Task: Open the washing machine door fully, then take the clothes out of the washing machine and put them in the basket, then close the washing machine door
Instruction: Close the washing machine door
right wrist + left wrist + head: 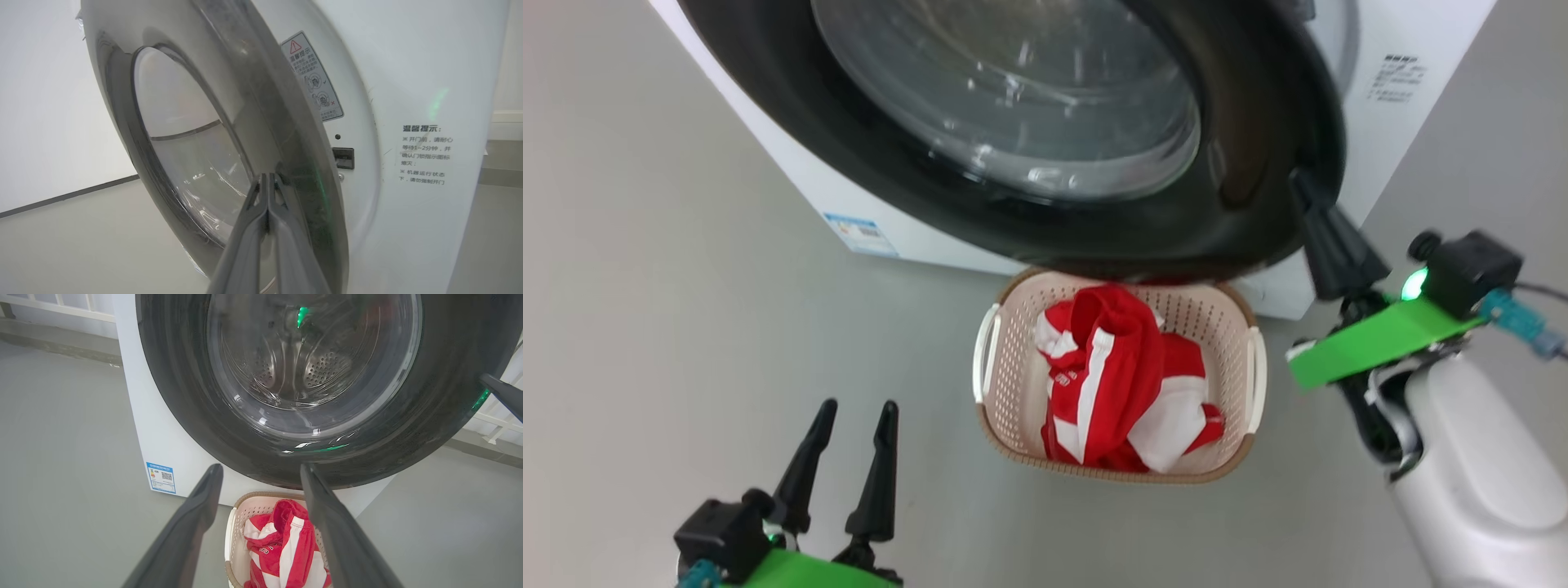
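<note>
Grey floor holds the basket of clothes under the partly open door, which looks hard, heavy and slippery, best pushed at its rim by the right gripper with fingers together; the left gripper has fingers apart.

**Light, gen.:** bright, even, diffuse indoor; shadows faint.

**Head view:** glossy black rim of washing machine door w/ soft sheen. White glints on its glass window. Green LED glows, slightly blown out.

**L wrist view:** door rim smeared, streaky. Green reflections in glass and on rim. My left gripper out of focus up close. Straight edges lean, wide-angle.

**R wrist view:** door blurred. Wall at left washed out. Pale green cast on washing machine front. Printed notice sharp.
</note>
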Motion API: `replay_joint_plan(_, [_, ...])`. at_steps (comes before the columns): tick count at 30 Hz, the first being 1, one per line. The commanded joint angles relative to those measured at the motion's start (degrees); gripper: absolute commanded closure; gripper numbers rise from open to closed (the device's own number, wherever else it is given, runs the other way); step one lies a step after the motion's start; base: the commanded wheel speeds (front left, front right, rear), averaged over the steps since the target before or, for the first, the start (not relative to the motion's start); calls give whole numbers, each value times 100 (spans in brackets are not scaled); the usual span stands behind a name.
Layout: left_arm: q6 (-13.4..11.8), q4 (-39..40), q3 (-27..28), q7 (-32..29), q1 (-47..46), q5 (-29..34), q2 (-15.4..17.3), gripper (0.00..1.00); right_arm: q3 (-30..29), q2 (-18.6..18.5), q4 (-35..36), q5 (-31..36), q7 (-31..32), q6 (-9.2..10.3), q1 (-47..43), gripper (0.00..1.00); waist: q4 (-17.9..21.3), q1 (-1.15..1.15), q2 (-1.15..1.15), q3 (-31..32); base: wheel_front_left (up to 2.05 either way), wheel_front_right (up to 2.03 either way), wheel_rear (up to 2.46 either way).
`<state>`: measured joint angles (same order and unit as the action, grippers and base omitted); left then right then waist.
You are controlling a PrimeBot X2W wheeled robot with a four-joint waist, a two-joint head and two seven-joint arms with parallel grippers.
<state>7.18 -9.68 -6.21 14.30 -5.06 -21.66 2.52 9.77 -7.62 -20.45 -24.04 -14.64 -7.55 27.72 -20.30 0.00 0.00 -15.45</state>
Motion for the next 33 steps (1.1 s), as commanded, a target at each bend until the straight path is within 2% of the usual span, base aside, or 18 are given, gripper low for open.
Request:
replay_joint_plan(1, [31, 124, 129, 70, -211, -50, 36, 0, -14, -59, 125, 78, -36, 6, 263, 100, -118, 0, 0, -322, 0, 0, 0])
replay_joint_plan(8, [31, 81, -70, 70, -486, -200, 36, 0, -299, -136, 128, 129, -36, 6, 723, 100, -251, 0, 0, -656, 0, 0, 0])
replay_joint_plan(18, [31, 8, -155, 70, -606, -281, 36, 0, -574, -120, 123, 227, -36, 6, 1003, 100, -394, 0, 0, -746, 0, 0, 0])
replay_joint_plan(25, [31, -26, -137, 70, -604, -276, 36, 0, -728, -48, 140, 249, -36, 6, 1090, 100, -402, 0, 0, -719, 0, 0, 0])
replay_joint_plan(28, [31, -33, -112, 70, -614, -271, 36, 0, -964, 68, 184, 320, -36, 6, 1085, 100, -361, 0, 0, -713, 0, 0, 0])
replay_joint_plan(33, [31, -70, -127, 70, -600, -173, 36, 0, -737, 188, 112, 340, -36, 6, 944, 100, -278, 0, 0, -601, 0, 0, 0])
